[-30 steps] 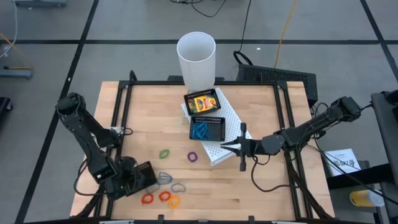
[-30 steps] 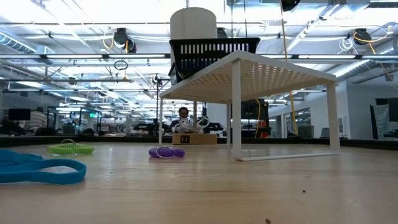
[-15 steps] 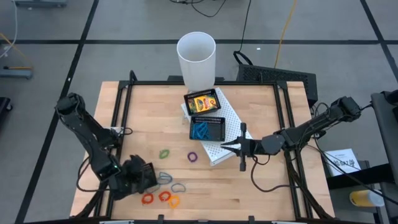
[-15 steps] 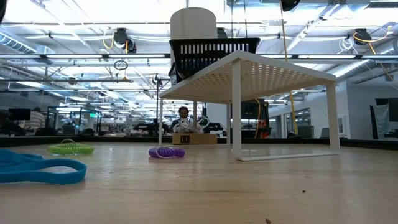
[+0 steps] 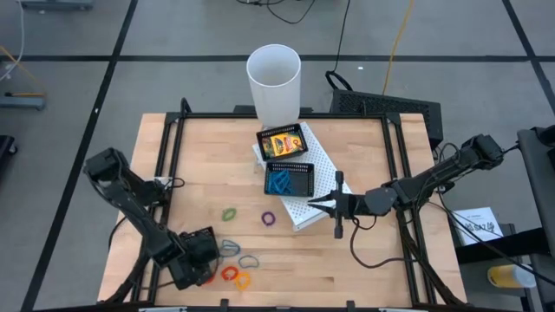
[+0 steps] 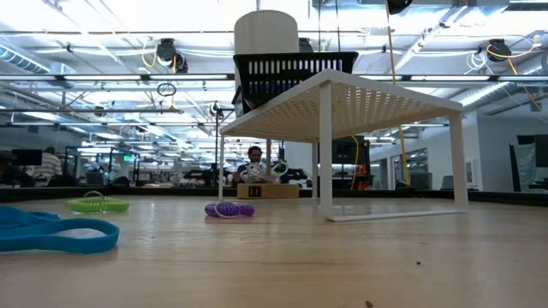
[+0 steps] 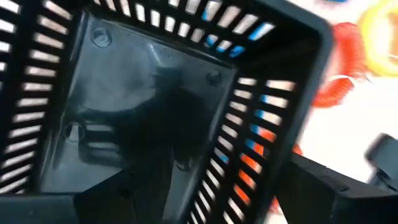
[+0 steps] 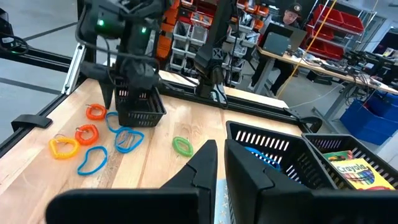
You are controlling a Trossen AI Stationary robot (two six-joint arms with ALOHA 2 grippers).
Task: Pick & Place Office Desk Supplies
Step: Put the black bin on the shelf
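I have the left tool [image 5: 192, 260] at the near left of the worktop [image 5: 199, 173], jaws spread wide around a small black slatted basket [image 8: 140, 106] — it is not gripped and stands by the loose loops. It sits right among them: orange loops [image 5: 230, 274], a yellow loop [image 5: 243, 280] and blue loops [image 5: 249, 259] lie just beside it. The green loop [image 5: 229, 213] and purple loop [image 5: 269, 218] lie farther in. On the white perforated riser [image 5: 319, 160] one basket holds a crayon box [image 5: 284, 140], another blue loops. The right tool [image 5: 316, 204] waits closed and empty beside the riser.
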